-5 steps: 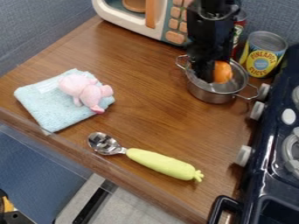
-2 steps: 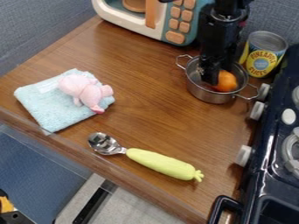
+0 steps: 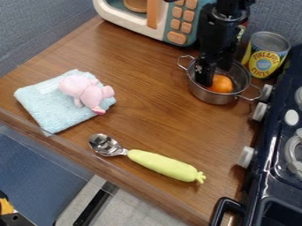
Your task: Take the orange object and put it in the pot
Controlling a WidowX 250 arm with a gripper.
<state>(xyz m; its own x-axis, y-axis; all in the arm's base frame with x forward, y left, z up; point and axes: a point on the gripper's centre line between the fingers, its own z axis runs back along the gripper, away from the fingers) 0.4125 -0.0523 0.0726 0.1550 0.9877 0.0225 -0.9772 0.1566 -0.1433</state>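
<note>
Firstly, a spoon (image 3: 162, 164) lies on the wooden surface (image 3: 147, 114). Behind it, a pink toy (image 3: 87, 92) rests on a blue cloth (image 3: 50, 110). Farther, the orange object (image 3: 221, 83) sits inside the metal pot (image 3: 212, 96); there the end effector (image 3: 215, 76) hangs down, its fingers standing apart.

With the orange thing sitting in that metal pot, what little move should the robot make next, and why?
I'd raise the hand gently out of the metal pot. The orange object is inside, as the task wants, and the hand's fingers stand apart, dipping below the rim, so lifting straight up seems least likely to bump anything.
</note>
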